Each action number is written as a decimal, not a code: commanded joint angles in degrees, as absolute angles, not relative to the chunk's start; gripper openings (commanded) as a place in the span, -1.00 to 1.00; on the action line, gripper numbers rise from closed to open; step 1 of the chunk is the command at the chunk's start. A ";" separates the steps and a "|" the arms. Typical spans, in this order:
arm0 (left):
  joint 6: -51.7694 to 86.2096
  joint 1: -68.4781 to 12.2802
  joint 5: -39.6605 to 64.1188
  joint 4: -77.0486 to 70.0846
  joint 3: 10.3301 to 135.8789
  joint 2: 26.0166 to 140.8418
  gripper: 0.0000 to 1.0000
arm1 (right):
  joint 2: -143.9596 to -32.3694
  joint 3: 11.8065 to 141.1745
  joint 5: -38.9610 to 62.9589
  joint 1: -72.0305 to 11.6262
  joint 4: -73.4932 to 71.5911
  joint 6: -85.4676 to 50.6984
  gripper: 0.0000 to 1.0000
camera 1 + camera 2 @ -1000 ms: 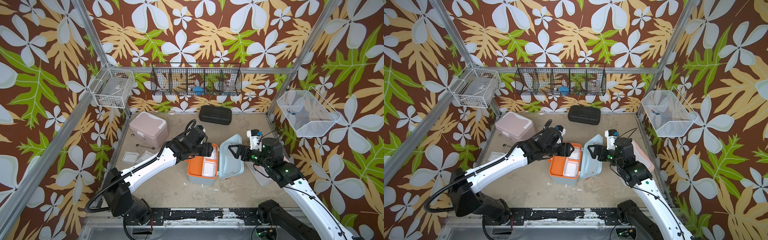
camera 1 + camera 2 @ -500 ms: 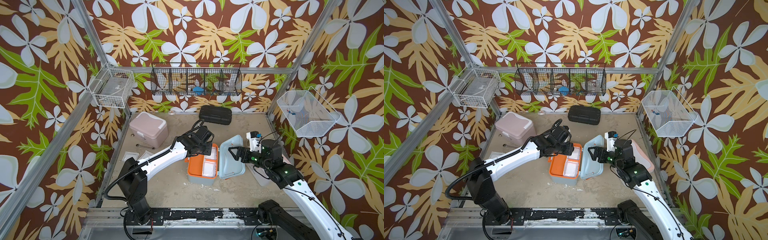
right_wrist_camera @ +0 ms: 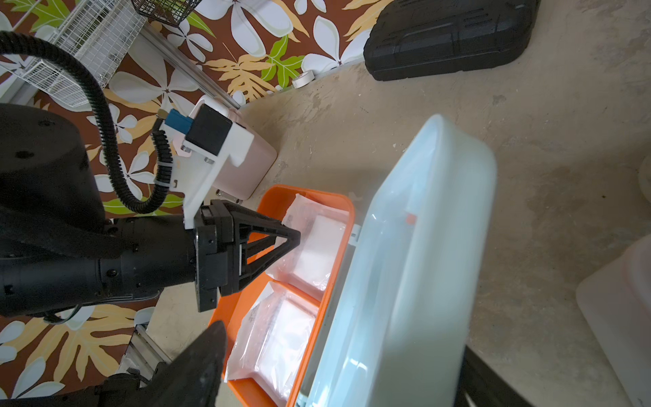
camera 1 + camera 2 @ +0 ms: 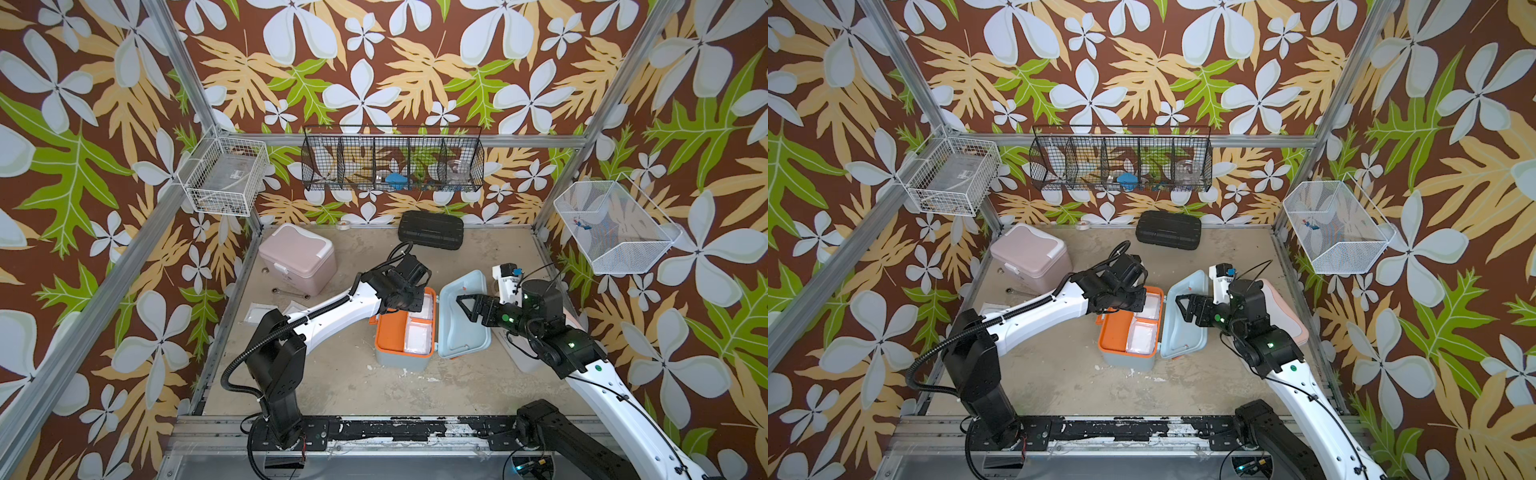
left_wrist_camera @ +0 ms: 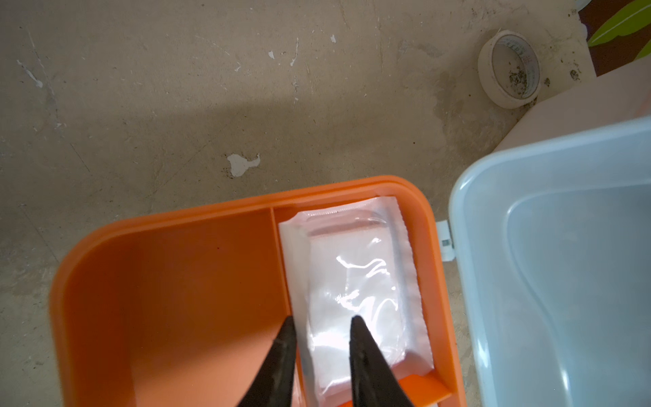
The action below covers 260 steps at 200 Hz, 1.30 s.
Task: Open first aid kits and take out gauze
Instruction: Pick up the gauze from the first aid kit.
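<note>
Lowered and narrowed since before: left pincer (image 5: 321,322) inside light blue first aid kit (image 4: 399,362).
Tips astride gauze packet (image 5: 355,282), tray's (image 5: 176,282) 1 o'clock compartment, grip unclear; right pincer (image 4: 464,308) wide over lid (image 4: 465,336) at 3 o'clock.

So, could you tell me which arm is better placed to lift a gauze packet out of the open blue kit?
Left. The left end effector is down in the orange tray, tips at a gauze packet. The right end effector straddles the raised lid, probably propping it.
</note>
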<state>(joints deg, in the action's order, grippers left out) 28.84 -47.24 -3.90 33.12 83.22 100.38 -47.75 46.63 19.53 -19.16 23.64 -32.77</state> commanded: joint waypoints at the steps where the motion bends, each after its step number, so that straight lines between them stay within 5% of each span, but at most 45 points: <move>1: 28.56 -47.19 -4.45 33.66 83.12 99.58 -0.61 | -48.48 46.27 20.64 -19.21 21.89 -32.93 0.75; 34: 28.99 -47.20 -4.45 34.81 85.42 98.56 -1.00 | -47.20 45.81 19.72 -19.25 21.80 -32.81 0.76; 173: 34.44 -44.52 -1.16 28.33 80.57 86.46 -1.00 | -47.07 45.25 20.74 -19.20 21.62 -32.57 0.76; 260: 43.53 -27.71 2.45 25.25 61.42 63.85 -1.00 | -47.42 45.53 21.08 -19.20 21.88 -32.50 0.76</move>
<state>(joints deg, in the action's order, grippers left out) 40.38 -31.79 1.04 26.15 64.64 67.79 -47.22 45.15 20.58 -19.18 22.72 -32.77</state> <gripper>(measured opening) 0.049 0.880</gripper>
